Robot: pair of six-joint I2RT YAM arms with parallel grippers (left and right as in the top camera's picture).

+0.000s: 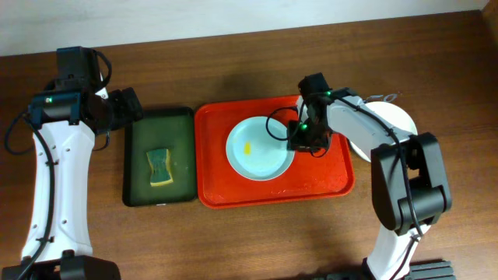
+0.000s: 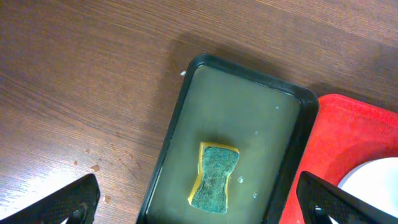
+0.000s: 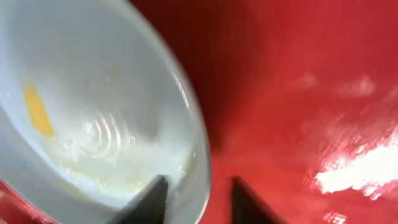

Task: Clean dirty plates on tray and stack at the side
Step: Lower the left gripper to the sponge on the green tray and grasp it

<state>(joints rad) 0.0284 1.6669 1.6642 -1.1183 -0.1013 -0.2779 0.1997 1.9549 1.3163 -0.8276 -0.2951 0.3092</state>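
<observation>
One pale-mint plate (image 1: 253, 152) with a yellow smear lies in the red tray (image 1: 233, 194). My right gripper (image 1: 299, 140) is at the plate's right rim. In the right wrist view its fingers (image 3: 199, 199) straddle the plate's (image 3: 93, 93) rim, one inside the plate, one over the tray (image 3: 298, 93), with a gap left. A white plate (image 1: 393, 117) sits on the table right of the tray, partly hidden by the right arm. My left gripper (image 1: 128, 105) is open and empty, high above the green tray; its fingers (image 2: 199, 205) spread wide.
A dark green tray (image 1: 179, 155) left of the red tray holds a yellow-green sponge (image 1: 159, 166). The left wrist view shows the sponge (image 2: 214, 177), the wet green tray (image 2: 249, 99), the red tray's corner (image 2: 336, 137) and the plate's edge (image 2: 373, 183).
</observation>
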